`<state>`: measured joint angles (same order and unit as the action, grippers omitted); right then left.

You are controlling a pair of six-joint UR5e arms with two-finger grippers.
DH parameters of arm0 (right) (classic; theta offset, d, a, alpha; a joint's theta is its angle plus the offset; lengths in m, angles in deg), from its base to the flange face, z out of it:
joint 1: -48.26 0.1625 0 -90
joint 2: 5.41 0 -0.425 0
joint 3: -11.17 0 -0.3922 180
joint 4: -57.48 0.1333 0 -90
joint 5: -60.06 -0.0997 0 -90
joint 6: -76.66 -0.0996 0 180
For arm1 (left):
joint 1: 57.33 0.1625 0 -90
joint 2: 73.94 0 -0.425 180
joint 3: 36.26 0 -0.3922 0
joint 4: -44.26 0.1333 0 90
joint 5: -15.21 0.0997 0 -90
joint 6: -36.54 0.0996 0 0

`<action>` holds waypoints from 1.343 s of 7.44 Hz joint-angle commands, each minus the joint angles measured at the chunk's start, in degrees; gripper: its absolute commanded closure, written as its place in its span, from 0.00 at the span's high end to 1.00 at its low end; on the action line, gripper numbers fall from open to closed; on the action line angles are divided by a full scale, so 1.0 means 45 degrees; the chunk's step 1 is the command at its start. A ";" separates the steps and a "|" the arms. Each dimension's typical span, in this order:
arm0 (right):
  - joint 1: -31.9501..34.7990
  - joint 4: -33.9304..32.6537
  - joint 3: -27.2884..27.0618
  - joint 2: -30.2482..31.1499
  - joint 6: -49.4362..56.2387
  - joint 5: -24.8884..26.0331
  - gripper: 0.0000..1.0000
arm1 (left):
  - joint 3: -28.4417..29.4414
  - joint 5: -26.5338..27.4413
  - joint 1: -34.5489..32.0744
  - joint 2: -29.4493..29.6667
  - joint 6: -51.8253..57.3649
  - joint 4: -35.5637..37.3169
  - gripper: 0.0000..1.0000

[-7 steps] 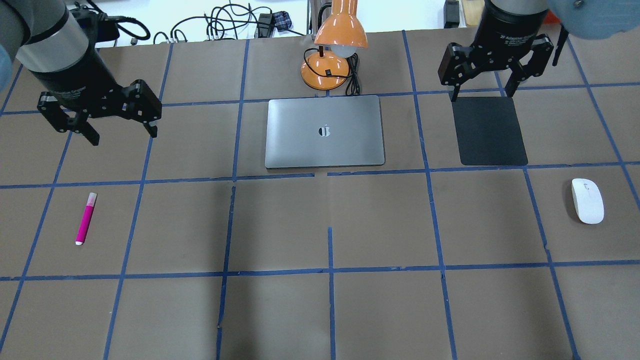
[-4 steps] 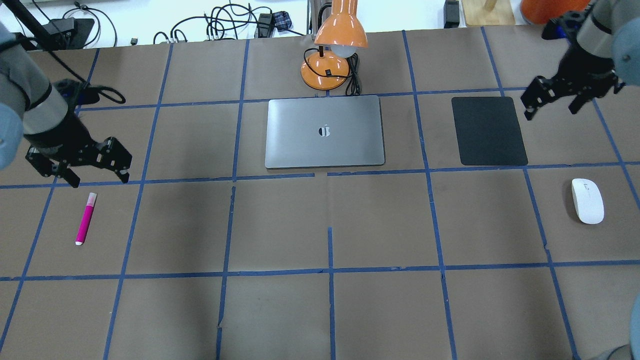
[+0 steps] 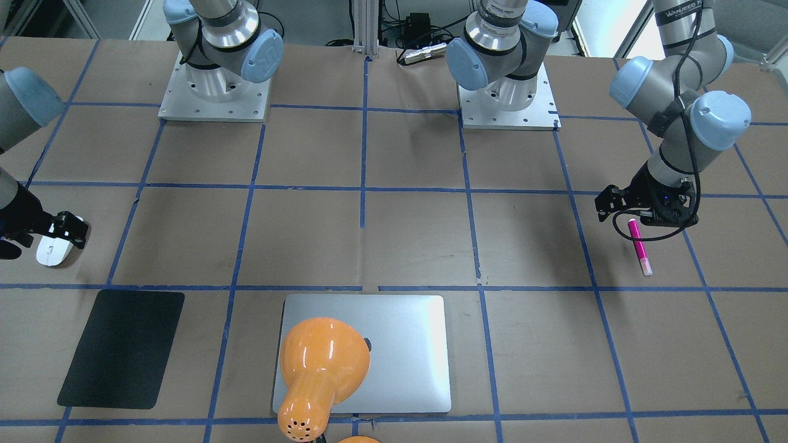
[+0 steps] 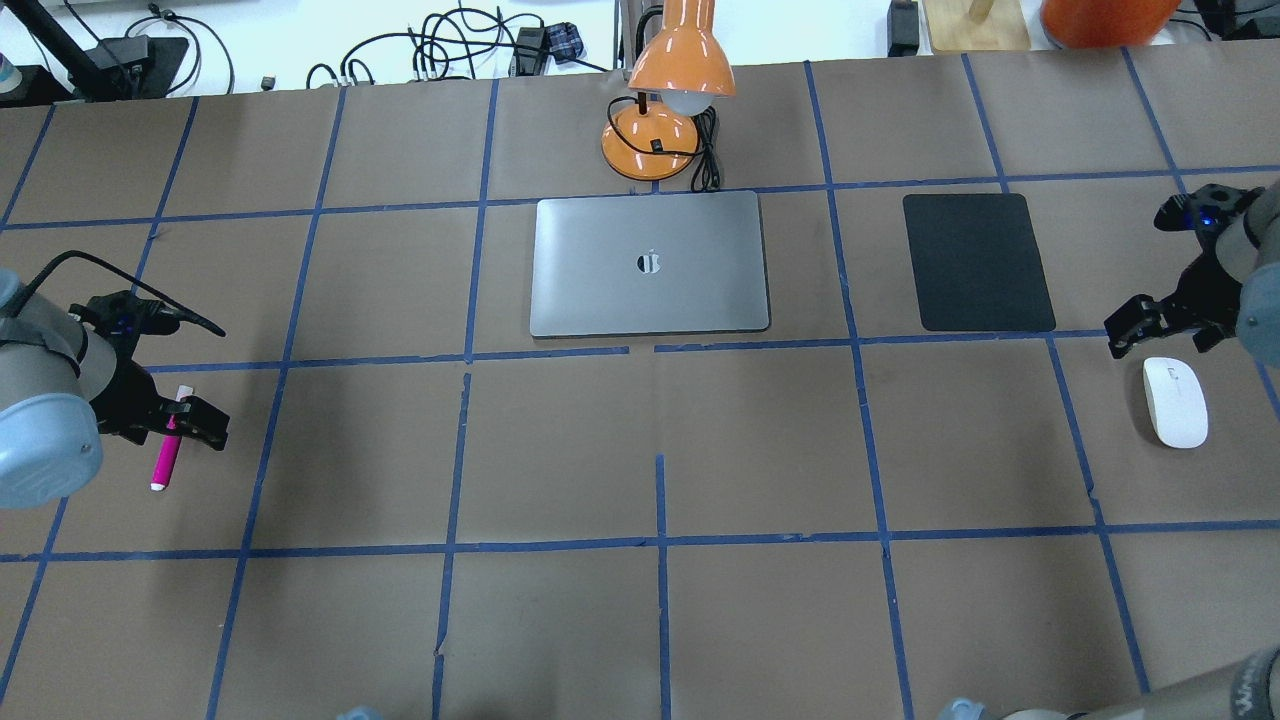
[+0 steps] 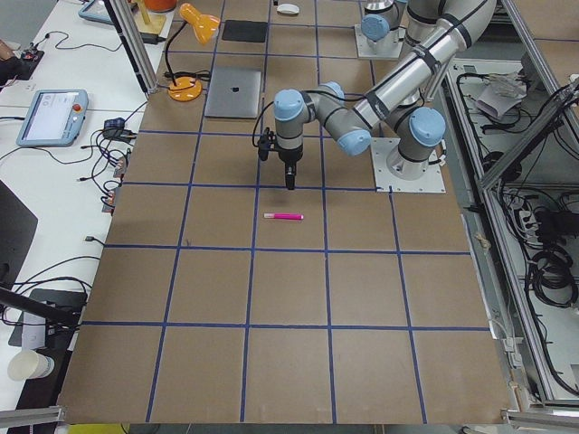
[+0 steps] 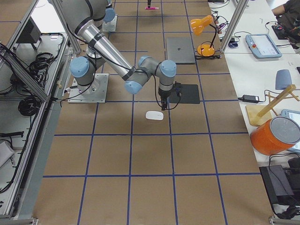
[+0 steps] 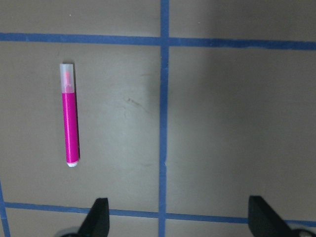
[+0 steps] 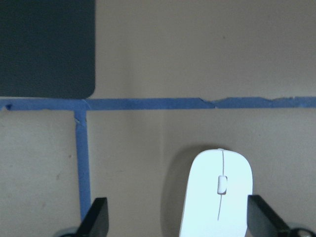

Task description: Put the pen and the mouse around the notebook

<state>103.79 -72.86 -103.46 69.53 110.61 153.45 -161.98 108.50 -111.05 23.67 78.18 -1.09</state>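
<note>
The magenta pen (image 4: pixel 165 458) lies flat on the brown table at the left, also seen as the pen (image 7: pixel 69 116). My left gripper (image 4: pixel 168 425) hovers open just over its capped end; in the left wrist view the pen sits left of the gap between the fingers (image 7: pixel 98 217). The white mouse (image 4: pixel 1175 402) rests at the far right. My right gripper (image 4: pixel 1162 335) hangs open just behind it, and the mouse (image 8: pixel 217 197) shows between the fingers (image 8: pixel 96 219). The silver notebook (image 4: pixel 650 263) lies shut at the table's middle back.
An orange desk lamp (image 4: pixel 660 130) with a cable stands right behind the notebook. A black pad (image 4: pixel 978 262) lies between the notebook and the mouse. Blue tape lines grid the table (image 4: pixel 660 600). Cables lie beyond the back edge.
Both arms swung outward and toward the near side and dropped lower. The left gripper came from behind the pen to over it; the right gripper went from the black pad to the mouse.
</note>
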 commanded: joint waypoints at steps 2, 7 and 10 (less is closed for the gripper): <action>-0.0737 -0.0235 -0.0445 -0.0110 0.0561 0.0066 1.00 | -0.0070 -0.0418 0.0881 0.1529 0.1350 0.1855 0.97; -0.0737 -0.0411 -0.0446 -0.0872 0.0776 0.0632 1.00 | 0.0066 -0.0399 0.0901 0.2060 0.1450 0.2384 0.17; -0.0737 -0.0392 -0.0368 -0.1029 0.0932 0.0652 0.78 | 0.0047 -0.0437 0.0882 0.1963 0.1295 0.2384 0.00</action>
<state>100.47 -74.71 -105.29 65.05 114.61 156.26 -161.71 106.67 -107.03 32.82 84.48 9.61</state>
